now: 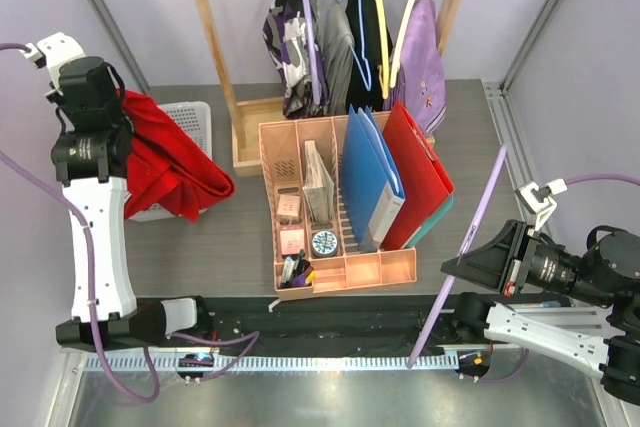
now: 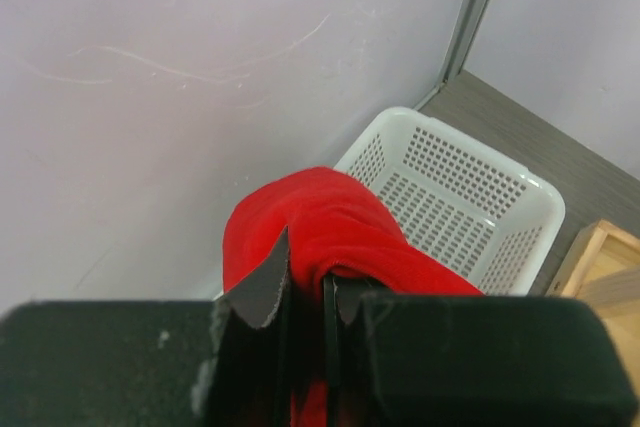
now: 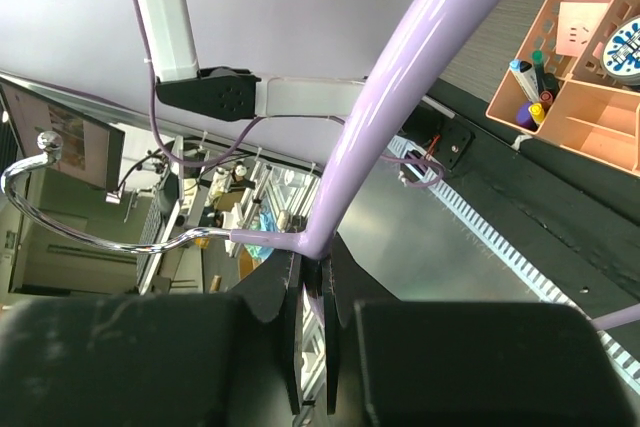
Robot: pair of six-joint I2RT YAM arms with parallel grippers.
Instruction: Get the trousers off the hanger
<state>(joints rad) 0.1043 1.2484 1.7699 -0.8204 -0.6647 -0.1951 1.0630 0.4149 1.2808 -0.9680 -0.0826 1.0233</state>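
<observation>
The trousers (image 1: pixel 165 162) hang above the basket (image 1: pixel 195 117) at far left; the hanger (image 1: pixel 466 237) far right, organiser (image 1: pixel 385 269) between, clothes rack (image 1: pixel 213 37) behind.

Top view: high above and behind both arm bases, facing down over the whole table, far off. Left wrist view: close behind the left gripper (image 2: pixel 305 292), looking past its tips onto the trousers (image 2: pixel 320 217) and white basket (image 2: pixel 470 187) just beyond. Right wrist view: close behind the right gripper (image 3: pixel 315 277), looking along the hanger (image 3: pixel 397 97) toward the pink organizer (image 3: pixel 590 117) ahead and to the right. Shared with the top view: all four.
</observation>
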